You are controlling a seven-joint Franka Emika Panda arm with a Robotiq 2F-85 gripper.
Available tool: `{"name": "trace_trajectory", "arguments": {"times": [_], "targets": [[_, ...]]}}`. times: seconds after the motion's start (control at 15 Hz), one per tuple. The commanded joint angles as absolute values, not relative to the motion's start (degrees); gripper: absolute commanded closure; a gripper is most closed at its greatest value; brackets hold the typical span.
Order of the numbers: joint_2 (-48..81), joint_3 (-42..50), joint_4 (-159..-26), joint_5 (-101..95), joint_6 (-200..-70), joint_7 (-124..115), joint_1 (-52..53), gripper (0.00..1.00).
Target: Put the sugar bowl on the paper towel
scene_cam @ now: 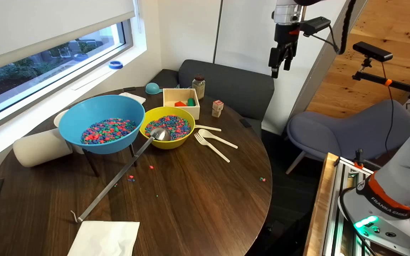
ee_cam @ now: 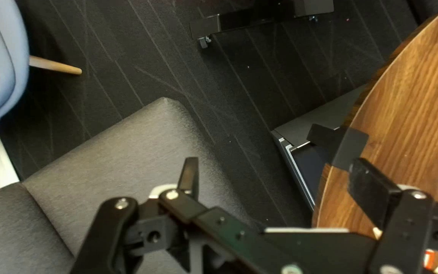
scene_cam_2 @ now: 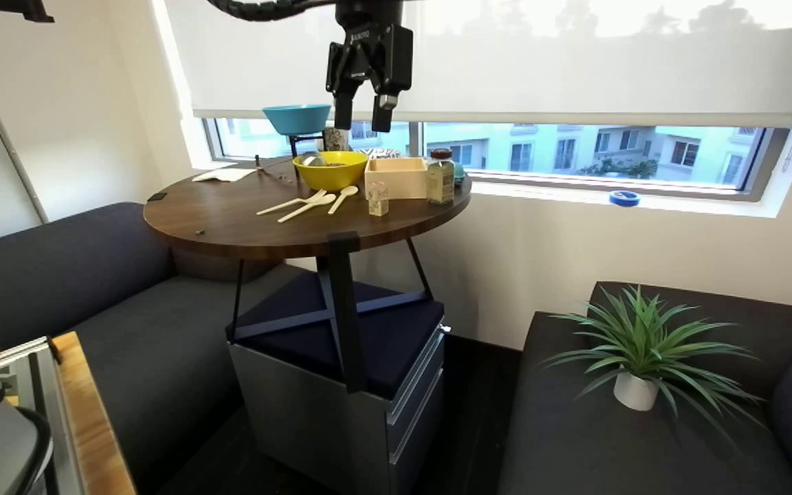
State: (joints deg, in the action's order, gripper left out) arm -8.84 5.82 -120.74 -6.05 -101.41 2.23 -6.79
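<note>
I'm holding the gripper (scene_cam_2: 363, 124) wide and empty up high — probably for clearance — while the towel (scene_cam: 104, 238) is lying spread, presumably awaiting the sugar bowl I'm not making out.

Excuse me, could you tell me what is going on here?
A robot arm is handling nothing right now: its open gripper hangs empty in the air. The paper towel lies on the table, awaiting a sugar bowl I cannot clearly make out. A blue bowl and a yellow bowl hold coloured bits.

The paper towel (scene_cam: 104, 237) looks matt, the ladle (scene_cam: 121, 173) metallic, the table (scene_cam: 194, 199) wooden.
</note>
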Motion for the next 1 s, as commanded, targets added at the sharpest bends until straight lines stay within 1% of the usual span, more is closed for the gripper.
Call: {"name": "trace_trajectory", "arguments": {"times": [0.0, 0.4, 0.93], "targets": [[-2.1, 4.4, -117.6, -2.3, -106.3, 1.0, -4.5, 0.0], [8.2, 2.7, -110.7, -3.4, -119.3, -0.9, -2.9, 0.0], [17.8, 1.7, -100.5, -2.0, -122.6, -1.4, -2.0, 0.0]]}}
